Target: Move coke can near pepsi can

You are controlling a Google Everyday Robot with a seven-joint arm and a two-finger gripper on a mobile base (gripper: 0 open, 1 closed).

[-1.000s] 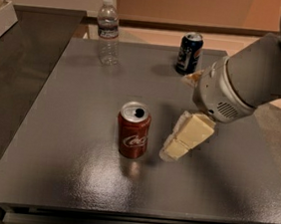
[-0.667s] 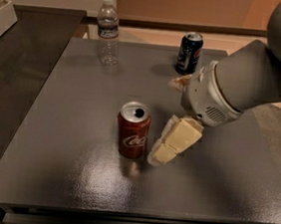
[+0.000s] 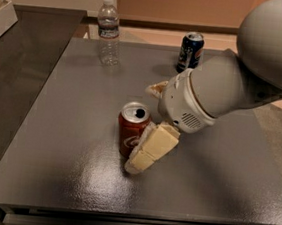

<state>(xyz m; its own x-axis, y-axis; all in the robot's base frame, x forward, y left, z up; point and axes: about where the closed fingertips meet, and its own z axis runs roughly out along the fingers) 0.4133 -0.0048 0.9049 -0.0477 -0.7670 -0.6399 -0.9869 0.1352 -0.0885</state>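
Camera view had the gripper (image 3: 145, 129) low over the grey table (image 3: 64, 177), spread wide. Its near cream finger (image 3: 153, 145) lay against the right side of the coke can (image 3: 131, 133), and the other finger showed just behind and to the right of the coke can. Nothing looked clamped.

The likeliest trouble was that near finger shoving the coke can leftward or tipping it. If the jaws had closed off-centre, it could have slipped out. Its top showed a dark opening, so a tip might have spilled. Farther off, the pepsi can (image 3: 190, 51) stood well behind and right of the coke can, where a wide arm swing could have knocked it. The water bottle (image 3: 109, 32), well behind and left, seemed safer.

The far finger showed clear of the coke can. The near finger covered the coke can's right flank.
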